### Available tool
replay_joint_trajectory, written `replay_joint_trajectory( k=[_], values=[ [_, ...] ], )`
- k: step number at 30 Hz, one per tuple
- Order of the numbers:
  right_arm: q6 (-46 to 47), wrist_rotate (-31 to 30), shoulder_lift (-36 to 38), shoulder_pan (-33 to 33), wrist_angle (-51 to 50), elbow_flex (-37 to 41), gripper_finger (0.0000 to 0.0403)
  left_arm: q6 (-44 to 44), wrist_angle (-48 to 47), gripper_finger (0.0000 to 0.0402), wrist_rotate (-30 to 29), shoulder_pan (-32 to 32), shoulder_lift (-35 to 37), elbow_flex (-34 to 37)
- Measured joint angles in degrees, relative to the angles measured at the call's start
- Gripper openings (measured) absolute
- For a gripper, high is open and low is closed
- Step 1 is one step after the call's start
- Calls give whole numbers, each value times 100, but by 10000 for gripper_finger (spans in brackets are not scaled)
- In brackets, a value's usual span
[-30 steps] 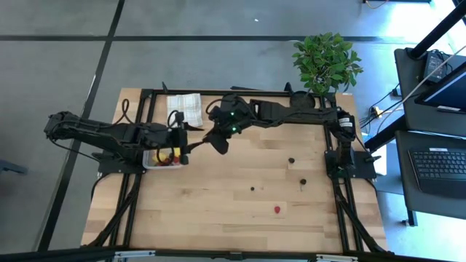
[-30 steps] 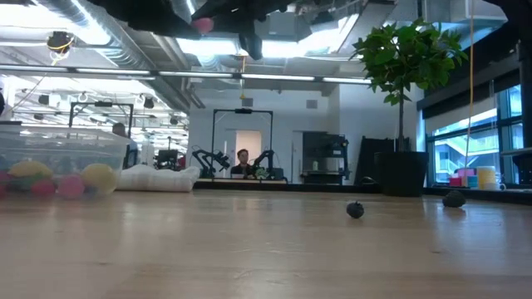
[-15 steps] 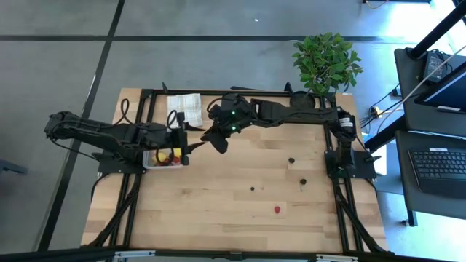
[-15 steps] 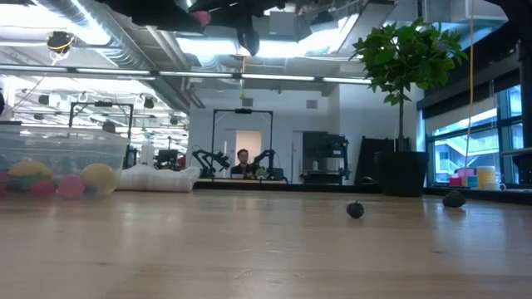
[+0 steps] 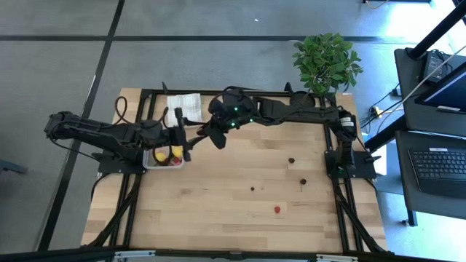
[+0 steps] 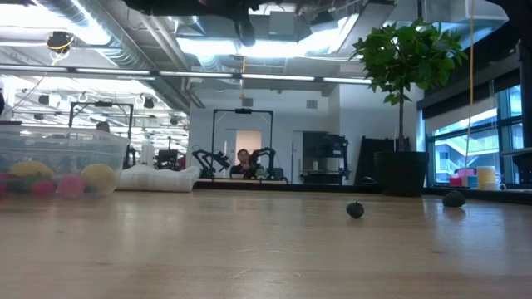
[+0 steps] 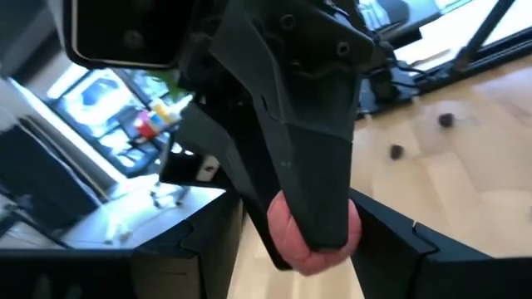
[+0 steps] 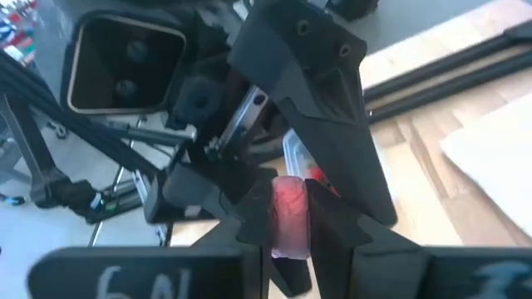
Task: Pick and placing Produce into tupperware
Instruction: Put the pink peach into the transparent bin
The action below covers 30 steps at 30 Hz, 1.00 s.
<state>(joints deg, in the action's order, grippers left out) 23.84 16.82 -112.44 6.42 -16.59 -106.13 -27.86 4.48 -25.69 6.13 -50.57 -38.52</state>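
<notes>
While the left gripper [image 5: 182, 136] waited with fingers spread beside the tupperware [image 5: 164, 158], the right gripper [image 5: 218, 138] hung near it, clenched on a pink strawberry piece [image 8: 288, 213].

Yellow and red produce [image 5: 168, 153] already lay inside the clear container near the table's [image 5: 218, 204] left edge. Dark cherries [image 5: 290, 161] and one red piece [image 5: 277, 209] remained scattered well apart on the wood.

Blurred white marks, perhaps "6N", on right gripper [image 8: 289, 218] body; nothing else legible.
</notes>
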Motion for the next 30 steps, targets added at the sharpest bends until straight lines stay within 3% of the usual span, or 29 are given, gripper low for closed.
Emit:
replay_joint_trajectory(
  k=[14,25,30],
  values=[
    [140,17,-11,6,373,-9,59,-542,478,189,-518,148,81,-2],
    [331,-43,-22,11,713,-4,58,-789,598,128,-1158,403,158,-17],
    [313,-34,-28,6,734,-4,58,-847,608,124,-1374,514,158,-17]
  ],
)
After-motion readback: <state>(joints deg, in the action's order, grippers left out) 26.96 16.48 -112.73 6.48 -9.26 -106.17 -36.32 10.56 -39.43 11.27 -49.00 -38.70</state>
